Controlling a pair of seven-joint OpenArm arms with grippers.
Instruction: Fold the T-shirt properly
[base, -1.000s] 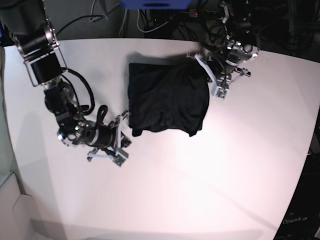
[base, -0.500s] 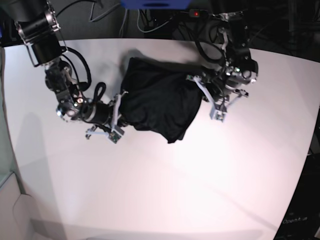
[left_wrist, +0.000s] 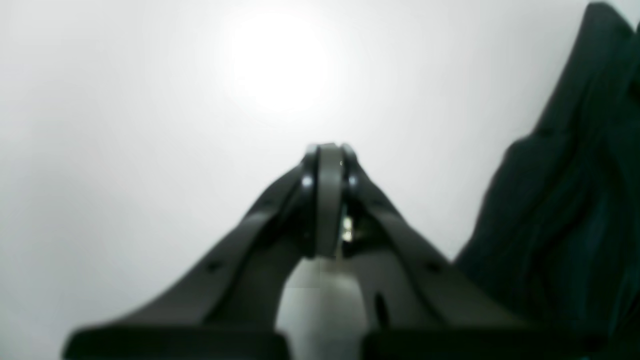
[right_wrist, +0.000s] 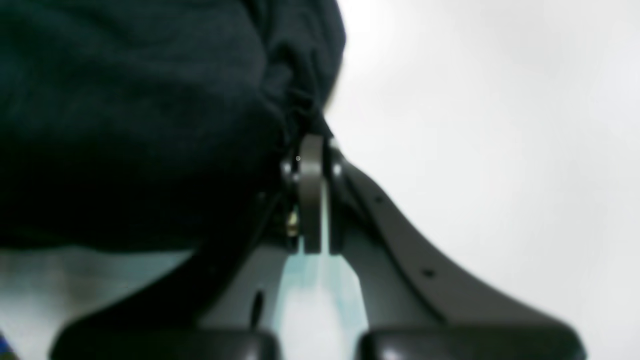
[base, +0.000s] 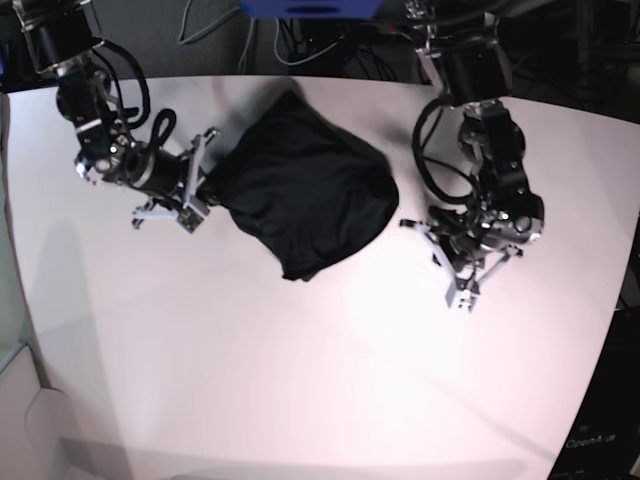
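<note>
In the left wrist view we see our left gripper (left_wrist: 327, 165) with its jaws pressed together and nothing between them, poised over the bare white table (left_wrist: 150, 125). The T-shirt (left_wrist: 560, 210) shows only as a dark, blurred mass at the right edge, apart from the fingertips.

In the right wrist view our right gripper (right_wrist: 312, 150) is clamped on the T-shirt (right_wrist: 140, 125): a bunched edge of the dark cloth runs straight into the closed jaws, and the rest of the garment fills the upper left of the picture. The table (right_wrist: 500, 125) lies pale to the right.

In the base view the T-shirt (base: 305, 190) lies as a crumpled dark heap on the upper middle of the table (base: 320, 380), one corner trailing toward the near side. Our right gripper (base: 205, 185), on this view's left, meets the cloth's left edge. Our left gripper (base: 462, 293), on this view's right, sits over bare table, beside the shirt and clear of it, its fingers (base: 445, 262) drawn together.
</note>
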